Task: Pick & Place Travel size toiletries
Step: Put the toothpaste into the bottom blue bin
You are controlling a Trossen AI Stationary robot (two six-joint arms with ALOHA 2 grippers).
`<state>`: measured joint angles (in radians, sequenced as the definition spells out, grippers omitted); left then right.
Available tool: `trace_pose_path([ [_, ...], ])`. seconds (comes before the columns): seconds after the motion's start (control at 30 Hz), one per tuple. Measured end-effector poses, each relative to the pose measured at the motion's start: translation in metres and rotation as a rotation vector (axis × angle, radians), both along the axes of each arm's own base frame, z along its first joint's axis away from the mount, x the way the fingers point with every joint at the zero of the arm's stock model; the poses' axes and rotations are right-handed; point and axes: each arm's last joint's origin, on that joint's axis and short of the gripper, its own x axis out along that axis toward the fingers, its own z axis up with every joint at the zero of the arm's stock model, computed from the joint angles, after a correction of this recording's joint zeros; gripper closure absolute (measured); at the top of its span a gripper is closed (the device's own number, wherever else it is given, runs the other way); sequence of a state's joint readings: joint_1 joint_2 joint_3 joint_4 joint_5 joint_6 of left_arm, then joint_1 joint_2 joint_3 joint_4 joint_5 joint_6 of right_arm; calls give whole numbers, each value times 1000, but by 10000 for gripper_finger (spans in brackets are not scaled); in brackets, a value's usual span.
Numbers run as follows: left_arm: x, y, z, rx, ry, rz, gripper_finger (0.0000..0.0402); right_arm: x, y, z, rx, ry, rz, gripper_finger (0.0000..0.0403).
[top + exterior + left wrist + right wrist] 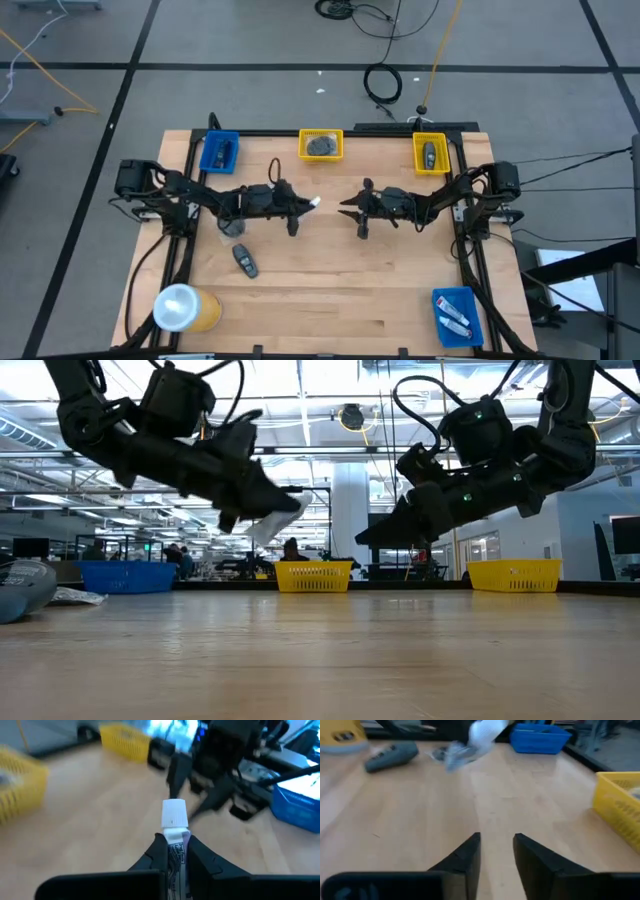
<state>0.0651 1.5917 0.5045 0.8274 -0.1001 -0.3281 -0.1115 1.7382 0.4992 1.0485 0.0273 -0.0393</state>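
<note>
Roll: large yellow roll with a white end [184,307], near-left corner of the wooden table [330,290]; not a task item.

Loose items: dark grey oblong piece [245,260] and a flat crinkled grey piece [231,228] lie on the table beside the left arm — not yet binned.

Back-left bin: blue plastic bin [219,152], one dark item inside.

Left gripper: the left gripper [173,851] is clamped on a small white tube with a ribbed white cap and printed label [174,827], cap pointing forward past the fingertips. Low view shows tube and gripper raised clear of the table, near mid-table.

Middle bin: yellow mesh bin [321,145] at the back edge, grey disc-like item inside.

Right gripper: the right gripper [496,851] hangs over mid-table facing the left one — fingers slightly apart, nothing between them.

Back-right bin: yellow bin [430,152], one dark oblong item.

Near-right bin: second blue bin [457,316], holds two white tubes.

Progress: partly sorted (judgement). The held tube probably belongs with the near-right tubes; the two loose pieces remain.
</note>
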Motion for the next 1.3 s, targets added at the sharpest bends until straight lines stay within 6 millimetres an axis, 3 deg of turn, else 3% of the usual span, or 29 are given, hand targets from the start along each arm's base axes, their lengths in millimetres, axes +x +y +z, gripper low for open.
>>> trace_pose_path([
  [0.13,20,0,7,108,-63,-15,382,1,-2,4,45,-49,32,245],
  [0.37,71,-5,16,298,-120,-66,376,5,2,1,62,-112,46,174],
  [0.6,101,-9,25,395,-158,-85,384,8,9,1,52,-222,73,159],
  [0.83,104,-12,24,406,-153,-98,378,9,20,5,-9,-266,118,217],
  [1.2,104,-15,24,452,-147,-125,387,9,17,2,-21,-233,87,385],
  [1.3,103,-15,24,456,-145,-126,375,9,17,1,-19,-224,86,390],
])
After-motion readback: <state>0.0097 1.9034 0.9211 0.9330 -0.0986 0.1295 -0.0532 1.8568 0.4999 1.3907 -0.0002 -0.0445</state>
